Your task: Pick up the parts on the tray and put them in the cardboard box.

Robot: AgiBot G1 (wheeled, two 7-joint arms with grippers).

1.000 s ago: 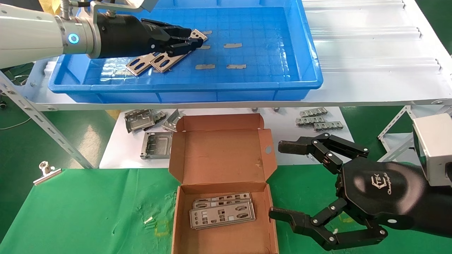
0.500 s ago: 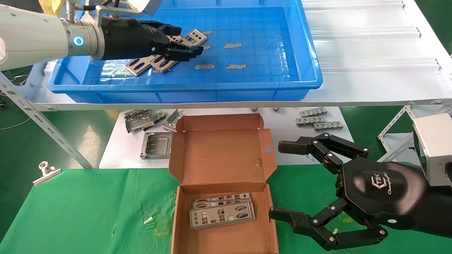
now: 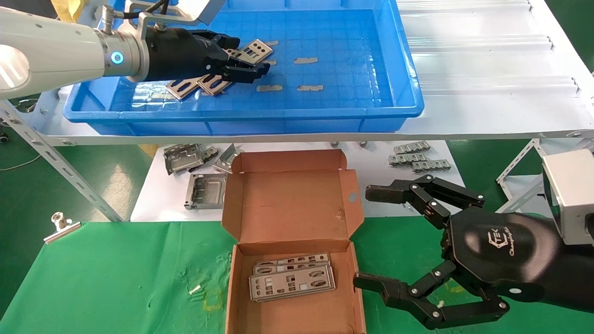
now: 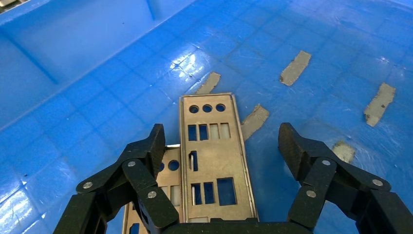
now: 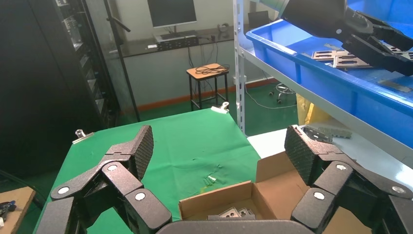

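The blue tray (image 3: 241, 116) sits on the upper shelf. Two silver plates lie at its left: one (image 3: 254, 49) sticks out between my left gripper's fingers, and the other lies partly beneath it under the hand. My left gripper (image 3: 250, 56) is open and low over them. In the left wrist view the top plate (image 4: 214, 161) lies between the spread fingers (image 4: 297, 146) of that gripper (image 4: 222, 141), over another plate (image 4: 168, 180). The cardboard box (image 3: 297, 311) stands open below with several plates (image 3: 292, 278) inside. My right gripper (image 3: 366, 236) hangs open beside the box.
Grey tape strips (image 3: 306, 60) dot the tray floor. Bent metal brackets (image 3: 195, 171) and small grey pieces (image 3: 417, 157) lie on the white sheet under the shelf. A slanted shelf strut (image 3: 55, 162) and a binder clip (image 3: 60, 225) are at the left.
My left arm has shifted right and turned slightly, and more of the top plate's end now shows between its fingers. The right arm and the box are unchanged.
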